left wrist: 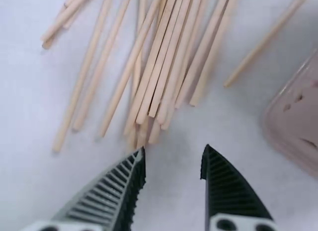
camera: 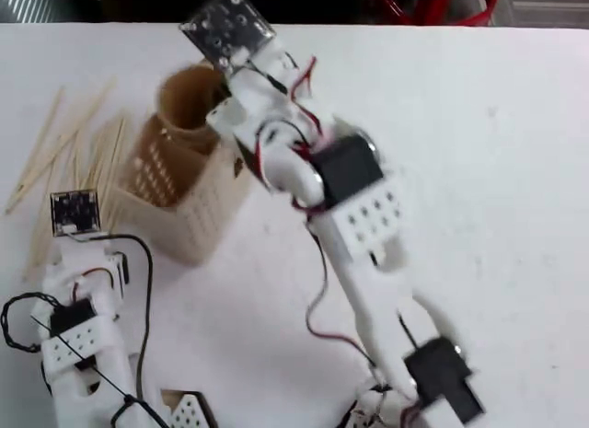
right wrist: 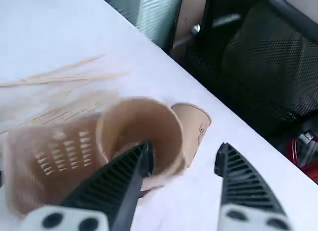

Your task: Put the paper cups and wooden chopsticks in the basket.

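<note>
Several wooden chopsticks (left wrist: 159, 67) lie in a loose bundle on the white table, also at the left (camera: 55, 156). My left gripper (left wrist: 174, 154) hangs open just short of their near ends. The beige perforated basket (camera: 189, 202) stands right of them. A brown paper cup (camera: 191, 97) sits at the basket's far end, its mouth facing up. In the right wrist view this cup (right wrist: 139, 134) is at the basket (right wrist: 49, 151), with a second cup (right wrist: 193, 126) close beside it. My right gripper (right wrist: 184, 149) is open over the first cup, one finger at its mouth.
The right arm (camera: 359, 216) stretches diagonally from the near edge to the basket. The left arm (camera: 78, 299) stands at the near left, cables looping beside it. A basket corner (left wrist: 298, 121) lies close to the left gripper. Dark chairs (right wrist: 258, 67) stand beyond the far edge.
</note>
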You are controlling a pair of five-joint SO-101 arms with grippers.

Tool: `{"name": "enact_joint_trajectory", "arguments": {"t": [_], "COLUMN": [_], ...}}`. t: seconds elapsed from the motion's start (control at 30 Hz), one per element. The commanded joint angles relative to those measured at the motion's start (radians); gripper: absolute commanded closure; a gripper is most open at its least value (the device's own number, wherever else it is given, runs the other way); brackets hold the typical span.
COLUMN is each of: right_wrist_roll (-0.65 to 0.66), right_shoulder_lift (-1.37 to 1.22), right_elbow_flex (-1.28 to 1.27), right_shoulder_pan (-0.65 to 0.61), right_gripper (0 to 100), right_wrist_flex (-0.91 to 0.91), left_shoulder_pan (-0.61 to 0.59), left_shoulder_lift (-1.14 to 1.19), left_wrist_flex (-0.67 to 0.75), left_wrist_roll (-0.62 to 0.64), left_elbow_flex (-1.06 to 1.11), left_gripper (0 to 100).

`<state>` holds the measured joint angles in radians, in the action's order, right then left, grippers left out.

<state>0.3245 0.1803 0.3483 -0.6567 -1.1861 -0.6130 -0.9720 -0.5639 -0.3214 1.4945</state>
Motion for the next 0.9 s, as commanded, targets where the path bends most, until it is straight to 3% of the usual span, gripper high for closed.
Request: {"name": "enact_joint_trajectory", "arguments": {"t": [0.0,0.27,0.43,0.6,0.77,0.87], "right_wrist_roll": [-0.055,-0.391,-0.397,-0.427,-0.741,-0.750], "right_shoulder_lift": [0.065,0.022,0.010,0.010,0.004,-0.047], "right_elbow_flex": [0.006,0.014,0.014,0.014,0.005,0.009], "right_shoulder_pan": [-0.038,-0.205,-0.245,-0.248,-0.245,-0.245], "right_gripper": [79.4,79.0,78.9,70.7,65.1,65.1], "right_wrist_flex": [-0.116,-0.377,-0.427,-0.387,-0.271,-0.214], "left_shoulder_pan": [0.010,0.010,0.010,0.010,0.010,0.010], "left_shoulder_lift": [-0.007,-0.007,-0.007,-0.007,-0.008,-0.008], "left_wrist_flex": [0.012,0.012,0.012,0.012,0.012,0.012], "left_wrist_roll": [-0.012,-0.012,-0.012,-0.012,-0.012,-0.012], "left_elbow_flex": [-0.035,-0.035,-0.035,-0.035,-0.035,-0.035], "left_gripper": [81,81,81,81,81,81]}}
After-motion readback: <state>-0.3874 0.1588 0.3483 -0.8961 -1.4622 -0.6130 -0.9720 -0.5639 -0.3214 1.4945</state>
